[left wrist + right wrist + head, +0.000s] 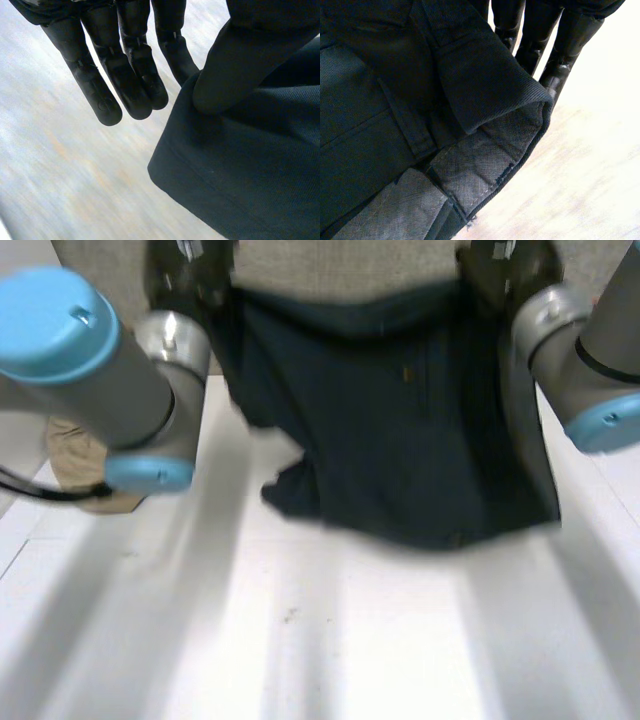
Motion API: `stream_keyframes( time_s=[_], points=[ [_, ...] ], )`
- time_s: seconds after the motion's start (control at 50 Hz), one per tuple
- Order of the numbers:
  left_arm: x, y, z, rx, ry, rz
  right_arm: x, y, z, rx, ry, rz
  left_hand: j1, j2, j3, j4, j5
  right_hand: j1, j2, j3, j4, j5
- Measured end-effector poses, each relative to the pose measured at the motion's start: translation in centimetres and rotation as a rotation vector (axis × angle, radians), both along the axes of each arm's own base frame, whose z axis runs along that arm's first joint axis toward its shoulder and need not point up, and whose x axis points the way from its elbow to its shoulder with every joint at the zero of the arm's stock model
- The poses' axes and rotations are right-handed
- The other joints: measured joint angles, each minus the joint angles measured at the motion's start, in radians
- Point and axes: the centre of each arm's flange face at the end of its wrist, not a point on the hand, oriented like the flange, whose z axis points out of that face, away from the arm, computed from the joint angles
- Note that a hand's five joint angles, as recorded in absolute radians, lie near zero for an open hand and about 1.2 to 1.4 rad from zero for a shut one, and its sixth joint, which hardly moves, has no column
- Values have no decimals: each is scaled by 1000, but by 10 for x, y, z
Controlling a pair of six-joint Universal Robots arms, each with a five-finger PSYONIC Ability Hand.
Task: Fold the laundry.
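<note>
White table (300, 640) beneath; my left hand (122, 75) and right hand (570, 35) pinch the dark garment (400, 440) aloft by its far edge; I'd lower it level, taut

Our head camera sits between and behind the left arm (95, 355) and the right arm (575, 345). It looks down over the white table (350, 640) toward the dark garment (400, 440) hanging at the far side. Each wrist camera looks from very close along its own palm, past the left hand (125, 75) or the right hand (560, 45), to the table below. All three views share the garment and the tabletop.
</note>
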Motion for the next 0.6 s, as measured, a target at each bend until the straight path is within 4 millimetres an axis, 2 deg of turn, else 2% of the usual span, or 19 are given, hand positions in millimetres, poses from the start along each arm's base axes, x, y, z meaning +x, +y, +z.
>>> stream_keyframes(
  time_s=[0.02, 0.04, 0.06, 0.08, 0.1, 0.14, 0.2, 0.22, 0.26, 0.34, 0.36, 0.38, 0.4, 0.42, 0.44, 0.5, 0.52, 0.54, 0.6],
  points=[
    [0, -1, 12, -49, 22, 6, 2, -1, 12, -68, -30, 1, 0, 0, 0, 0, 0, 0, 0, 0, 0, 0],
    [2, -1, 32, -133, 63, 18, 4, -1, 29, -162, -77, 6, 0, 0, 0, 0, 0, 0, 0, 0, 0, 0],
    [2, -1, 32, -133, 63, 18, 4, -1, 29, -162, -77, 6, 0, 0, 0, 0, 0, 0, 0, 0, 0, 0],
    [4, 0, 45, -183, 90, 25, 5, 0, 40, -215, -106, 10, 0, 0, 0, 0, 0, 0, 0, 0, 0, 0],
    [10, 7, 72, -281, 145, 40, 6, 5, 64, -325, -174, 25, 0, 0, 0, 0, 0, 0, 0, 0, 0, 0],
    [16, 16, 90, -344, 186, 51, 5, 10, 81, -383, -226, 46, 0, 0, 0, 0, 0, 0, 0, 0, 0, 1],
    [20, 21, 97, -365, 201, 55, 5, 11, 84, -389, -235, 51, 0, 0, 0, 0, 0, 0, 0, 0, 0, 2],
    [25, 30, 97, -364, 206, 59, 4, 16, 90, -366, -260, 81, 0, 0, 0, 0, 0, 0, 0, 0, 0, 10],
    [26, 33, 89, -339, 194, 58, 5, 17, 86, -311, -250, 99, 0, 0, 0, 0, 0, 0, 0, 0, 0, 10],
    [29, 41, 53, -224, 132, 57, 8, 21, 60, -116, -175, 144, 0, 0, 0, 0, 0, 0, 0, 0, 0, 10],
    [31, 45, 37, -170, 103, 58, 9, 22, 50, -52, -147, 156, 0, 0, 0, 0, 0, 0, 0, 0, 0, 10],
    [31, 46, 34, -158, 97, 58, 9, 23, 44, -17, -131, 163, 0, 0, 0, 0, 0, 0, 0, 0, 0, 10],
    [34, 50, 19, -107, 69, 58, 10, 24, 38, 19, -116, 171, 0, 0, 0, 0, 0, 0, 0, 0, 0, 10],
    [36, 56, 2, -47, 37, 58, 11, 27, 15, 148, -57, 195, 0, 0, 0, 0, 0, 0, 0, 3, 0, 10],
    [38, 59, -7, -17, 21, 57, 11, 28, 9, 181, -39, 202, 0, 0, 0, 0, 0, 0, 0, 4, 0, 10],
    [42, 78, -47, 131, -54, 39, 12, 36, -30, 359, 85, 232, 0, 0, 0, 0, 0, 0, 0, 4, 0, 10],
    [43, 81, -54, 156, -66, 35, 12, 37, -35, 379, 103, 235, 0, 0, 0, 0, 0, 0, 0, 4, 0, 10],
    [44, 93, -73, 231, -103, 19, 12, 41, -52, 445, 171, 246, 0, 0, 0, 0, 0, 0, 0, 4, 0, 10],
    [47, 110, -98, 332, -151, -4, 11, 49, -82, 548, 298, 267, 0, 0, 0, 0, 0, 0, 0, 4, 0, 10]
  ],
)
